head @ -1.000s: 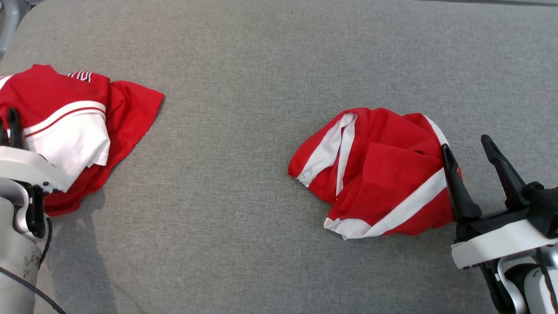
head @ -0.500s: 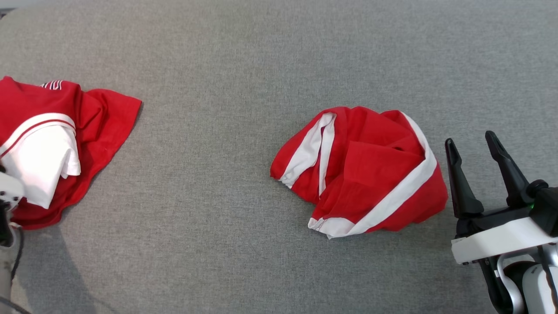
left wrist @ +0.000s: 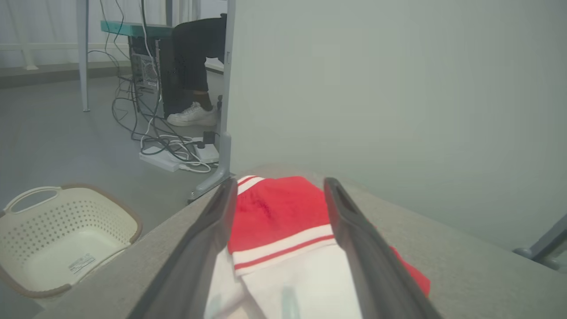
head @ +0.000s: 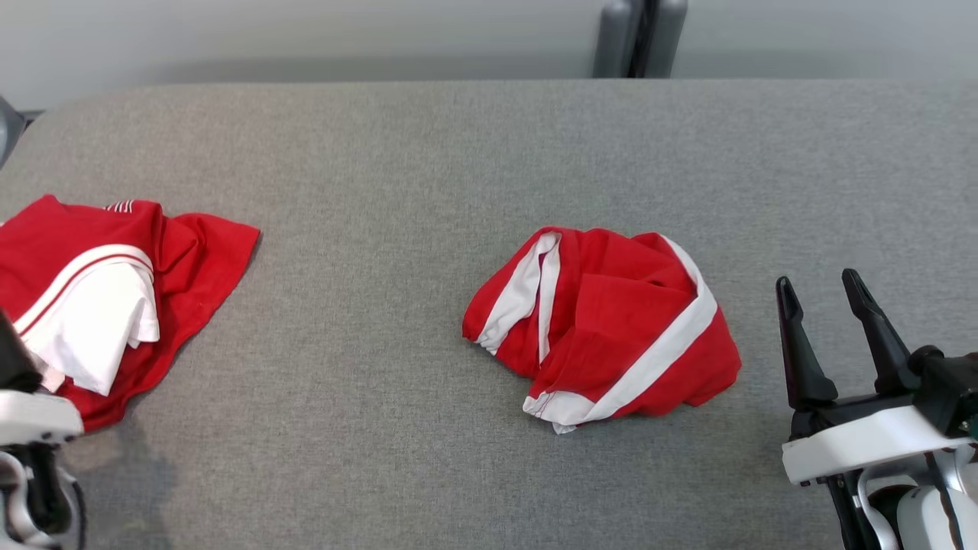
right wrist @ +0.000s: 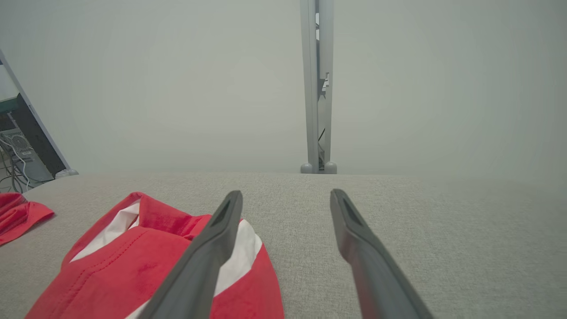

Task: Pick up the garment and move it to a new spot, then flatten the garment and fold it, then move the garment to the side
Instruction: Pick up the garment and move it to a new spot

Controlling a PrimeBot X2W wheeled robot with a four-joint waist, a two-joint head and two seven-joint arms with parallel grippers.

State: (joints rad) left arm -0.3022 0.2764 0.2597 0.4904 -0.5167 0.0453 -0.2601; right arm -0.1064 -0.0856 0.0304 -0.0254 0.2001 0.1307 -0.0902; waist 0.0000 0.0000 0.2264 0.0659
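looks like pick-up time for the crumpled red garment w/ white stripes, lying on the table a bit right of centre, just left of the right end effector. note that end effector's state: fingers spread wide, nothing between them, poised beside the heap and apart from it. same for the left end effector: spread, pinching nothing, poised over the red-and-white jersey at the table's left edge; cannot tell whether touching the cloth.

to do it well:
- lift the left arm straight up & clear first, w/o dragging the jersey's white part. mind the edge there, w/ a laundry basket on the floor below.
- bring the right end effector in over the heap's near right side.
- aim for one outer layer, pref. the white band along the right rim, not the thick middle bunch.
- go down w/ fingers wide, press lightly into the grey fabric top, close on a fold, confirm a real catch before lifting.
- lift slow, letting the rest unroll & hang free.
- carry toward open table, well apart from the jersey, w/ room all round for flattening.
- expect limp cloth: avoid a shallow pinch (likely to slip) & a deep one (likely to grab several layers, making flattening harder).
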